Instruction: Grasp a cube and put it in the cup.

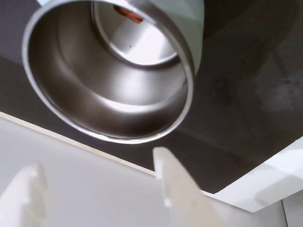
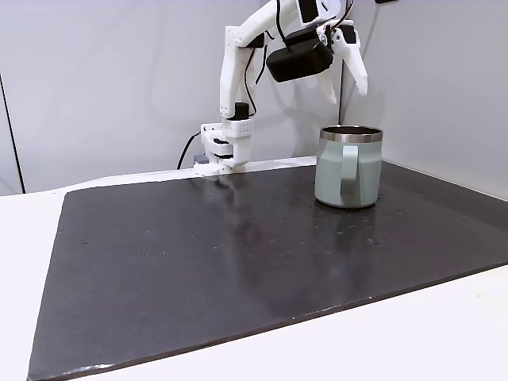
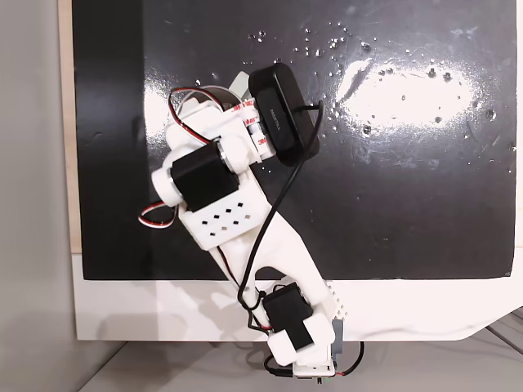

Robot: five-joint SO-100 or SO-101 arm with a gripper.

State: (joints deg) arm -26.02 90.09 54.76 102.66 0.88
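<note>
Cube: the tiny rust-orange cube (image 1: 129,14) is lying on the steel floor inside the pale mint-green steel-rimmed mug (image 1: 191,28), upper frame.
Gripper: the white two-finger gripper (image 1: 102,184) is hovering spread and empty above the rim.

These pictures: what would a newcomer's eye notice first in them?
First, the pale green cup standing upright on the dark mat, at the right in a fixed view. Above it hangs the white arm's pincer, its fingers spread open and empty. In the wrist view, the shiny steel inside of the cup holds the small reddish cube on its bottom.
</note>
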